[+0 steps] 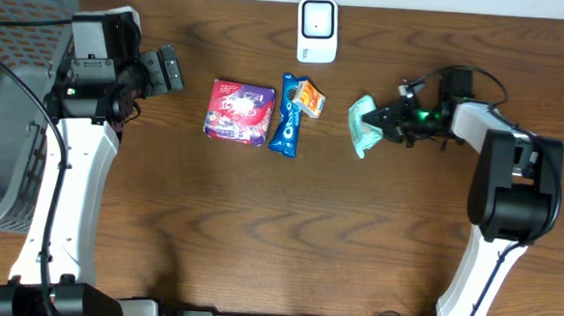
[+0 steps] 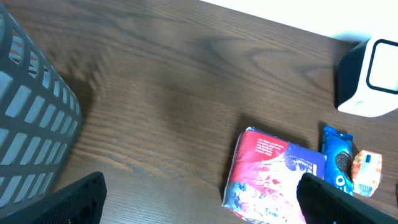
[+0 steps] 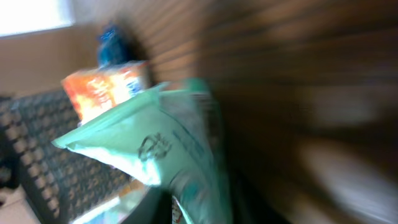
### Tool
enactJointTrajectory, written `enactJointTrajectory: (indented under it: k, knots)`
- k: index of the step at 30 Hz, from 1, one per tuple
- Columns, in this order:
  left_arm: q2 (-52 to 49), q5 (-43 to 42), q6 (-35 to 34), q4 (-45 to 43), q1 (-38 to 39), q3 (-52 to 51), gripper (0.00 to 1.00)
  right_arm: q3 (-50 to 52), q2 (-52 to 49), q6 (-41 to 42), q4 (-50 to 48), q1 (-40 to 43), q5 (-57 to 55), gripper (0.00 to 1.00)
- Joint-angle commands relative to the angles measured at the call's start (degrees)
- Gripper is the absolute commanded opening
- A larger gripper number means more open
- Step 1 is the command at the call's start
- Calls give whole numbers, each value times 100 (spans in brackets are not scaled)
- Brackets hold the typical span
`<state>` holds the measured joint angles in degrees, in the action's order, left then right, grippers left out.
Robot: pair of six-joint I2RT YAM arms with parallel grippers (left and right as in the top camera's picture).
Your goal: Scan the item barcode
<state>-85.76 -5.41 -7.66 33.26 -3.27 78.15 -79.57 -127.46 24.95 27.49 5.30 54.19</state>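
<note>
- The green packet (image 1: 362, 125) is the item to scan. It is held up off the table (image 1: 258, 244), right of centre, in the tips of the right jaws.
- The right arm (image 1: 501, 179) reaches in from the packet's right side, so the packet sits directly to the left of those jaws, gripped by them.
- The packet's long axis runs away from you and back toward you. That is across the line of the jaws, which meet its right-hand edge.
- The right jaws are clamped on that edge. The right wrist view is blurred, with the packet filling the foreground.
- The left jaws are spread wide and hold nothing. They hang over bare wood near the basket (image 1: 1, 163), well apart from the green packet.
- The right arm is much the nearer one, so I judge this move belongs to it.
- The white scanner (image 1: 318, 29) stands at the far edge of the table, left of and beyond the packet.
- The orange packet (image 1: 310, 99), blue packet (image 1: 286, 127) and red packet (image 1: 239, 112) lie further left. Keep the carry on the near-right side of the orange packet.
</note>
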Motion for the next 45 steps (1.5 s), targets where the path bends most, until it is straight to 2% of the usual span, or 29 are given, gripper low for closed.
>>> enactJointTrajectory:
  k: [1,6,11,14,17,25,29,31,32,34,45]
  knots:
    - [-42,55,15,17,-9,-13,98,-37,9,-125,232,308,-1534,29]
    - [-42,55,15,17,-9,-15,98,-529,162,-629,1298,560,-2343,37]
    - [-42,55,15,17,-9,-13,98,-1279,343,-1274,2374,516,-2396,47]
    - [-42,55,15,17,-9,-15,98,-1473,352,-1484,2570,330,-2387,52]
    - [-42,55,15,17,-9,-15,98,-1482,350,-1742,2553,4,-2468,64]
    - [-42,55,15,17,-9,-15,98,-1475,350,-1773,2538,-835,-3512,77]
    - [-42,55,15,17,-9,-13,98,-1471,350,-1727,2529,-1073,-3722,78]
    - [-42,55,15,17,-9,-13,98,-1471,350,-1725,2524,-1132,-3877,69]
    - [-42,55,15,17,-9,-13,98,-1473,350,-1727,2527,-1145,-3917,69]
    - [-42,55,15,17,-9,-15,98,-1530,376,-1727,2605,-1152,-3928,77]
    - [-42,55,15,17,-9,-15,98,-2079,1023,-1917,3132,-1261,-3932,78]
